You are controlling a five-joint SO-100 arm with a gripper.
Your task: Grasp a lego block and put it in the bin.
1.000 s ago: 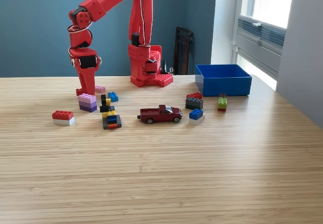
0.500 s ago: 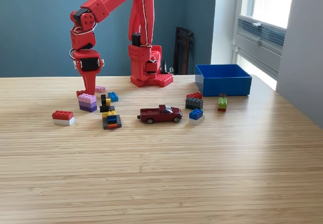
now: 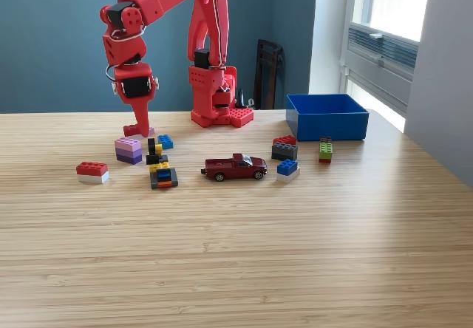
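Red arm (image 3: pixel 170 18) folds down, jaws closed on the small red brick beside the pink brick (image 3: pixel 145 131).

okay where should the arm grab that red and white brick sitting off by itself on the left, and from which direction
Judging from the exterior view, take the red and white brick across its two long side faces, coming straight down from above. It lies flat with bare table all round it, so the fingers have room on both sides, and its shorter span looks the easier fit.
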